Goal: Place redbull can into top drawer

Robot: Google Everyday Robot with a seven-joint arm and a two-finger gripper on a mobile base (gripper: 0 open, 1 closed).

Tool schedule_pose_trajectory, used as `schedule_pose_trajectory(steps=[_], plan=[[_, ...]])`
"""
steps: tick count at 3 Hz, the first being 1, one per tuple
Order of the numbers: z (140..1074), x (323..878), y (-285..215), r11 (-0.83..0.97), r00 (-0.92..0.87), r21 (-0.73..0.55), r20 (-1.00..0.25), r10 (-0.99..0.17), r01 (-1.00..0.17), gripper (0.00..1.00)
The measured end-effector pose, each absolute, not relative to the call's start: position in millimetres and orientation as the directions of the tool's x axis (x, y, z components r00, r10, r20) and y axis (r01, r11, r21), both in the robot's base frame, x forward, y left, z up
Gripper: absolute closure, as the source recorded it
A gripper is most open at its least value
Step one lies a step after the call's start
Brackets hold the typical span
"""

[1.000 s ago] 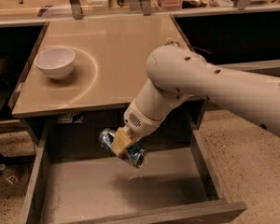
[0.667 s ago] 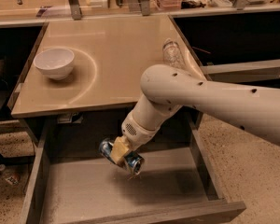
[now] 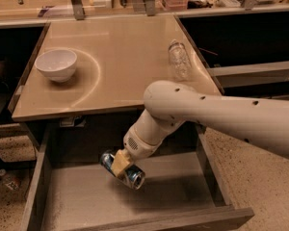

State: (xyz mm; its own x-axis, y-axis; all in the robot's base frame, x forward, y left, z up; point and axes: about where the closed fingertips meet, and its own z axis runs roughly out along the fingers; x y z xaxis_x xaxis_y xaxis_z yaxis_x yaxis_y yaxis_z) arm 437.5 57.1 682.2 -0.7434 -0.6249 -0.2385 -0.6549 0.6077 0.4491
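**As the slim blue-and-silver redbull can (image 3: 135, 177) sits clamped over the wide grey wooden top drawer (image 3: 178, 194)**

Although its middle is hidden by the tan fingers (image 3: 116, 163), the redbull can shows both ends. It is tilted, with one end toward the upper left and the other, lower end toward the lower right. It sits in the lower centre of the frame, over the flat, scuffed bottom of the top drawer, which stands pulled out beneath the tabletop. Whether the can touches that bottom cannot be told. The two-finger gripper (image 3: 119, 166) is closed around the can, its jaws pressed against the can's sides. From the gripper, the thick white robot arm (image 3: 216, 114) runs up and off to the right edge of the frame. On the beige tabletop (image 3: 120, 76) above, a round white bowl (image 3: 56, 64) stands at the upper left. A clear plastic bottle (image 3: 178, 59) lies on its side near the table's right edge, well apart from the bowl.
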Motion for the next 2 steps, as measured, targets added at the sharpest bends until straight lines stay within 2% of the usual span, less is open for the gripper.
schedule_pose_trajectory(steps=[2], plan=[[644, 453, 75, 0.684, -0.809, 0.431, -0.312, -0.499, -0.588, 1.0]])
